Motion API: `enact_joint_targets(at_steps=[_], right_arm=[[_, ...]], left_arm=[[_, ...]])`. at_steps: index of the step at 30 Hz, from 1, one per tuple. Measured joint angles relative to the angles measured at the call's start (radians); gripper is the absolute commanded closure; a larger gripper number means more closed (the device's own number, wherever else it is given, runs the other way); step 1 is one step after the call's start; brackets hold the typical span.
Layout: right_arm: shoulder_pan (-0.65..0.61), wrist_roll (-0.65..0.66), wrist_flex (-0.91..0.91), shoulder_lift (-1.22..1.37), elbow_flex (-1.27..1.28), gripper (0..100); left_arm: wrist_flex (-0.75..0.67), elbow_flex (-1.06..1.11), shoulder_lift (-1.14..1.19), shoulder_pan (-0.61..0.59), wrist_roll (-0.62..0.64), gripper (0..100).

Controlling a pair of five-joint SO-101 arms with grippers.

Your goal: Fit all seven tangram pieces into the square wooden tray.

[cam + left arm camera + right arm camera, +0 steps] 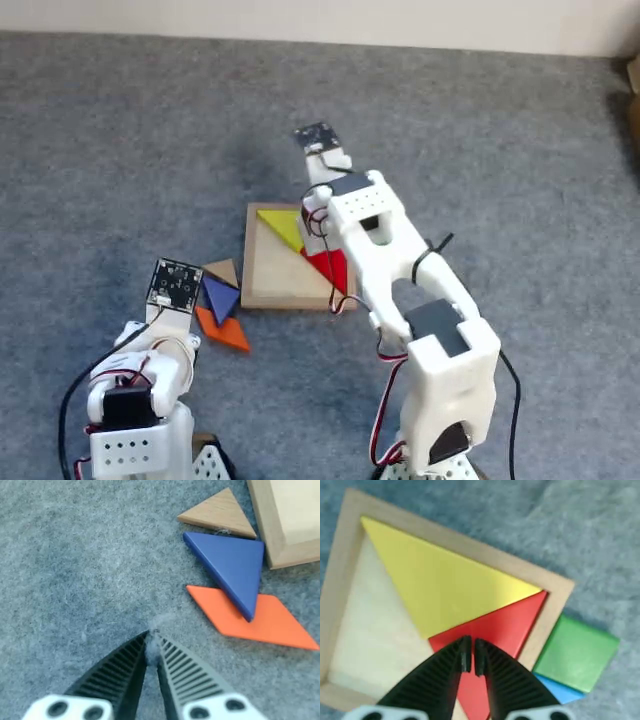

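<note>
While holding nothing, pressed together: right pincer (471, 649) over red triangle (507, 625) and yellow triangle (445, 587) seated in the square wooden tray (340, 570); left pincer (151, 637) over tabletop (75, 555) near blue triangle (230, 565) overlapping orange parallelogram (265, 622). Likely light, stiff, smooth-faced; best pinched across opposite edges, blue triangle first, being uppermost.
</note>
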Motion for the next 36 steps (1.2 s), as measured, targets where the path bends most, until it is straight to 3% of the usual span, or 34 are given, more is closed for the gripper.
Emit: enact_joint_targets(at_steps=[15, 22, 28, 36], right_arm=[[0.074, 0.002, 0.417, 0.021, -0.379, 96.1], [0.180, 0.002, 0.427, 0.021, -0.379, 93.8], [0.180, -0.043, 0.400, 0.021, -0.379, 71.7], [0.180, -0.057, 0.267, 0.021, -0.269, 70.7]], left_arm=[[0.000, 0.000, 0.000, 0.000, 0.000, 99], [0.000, 0.000, 0.000, 0.000, 0.000, 99], [0.000, 0.000, 0.000, 0.000, 0.000, 99], [0.000, 0.000, 0.000, 0.000, 0.000, 99]])
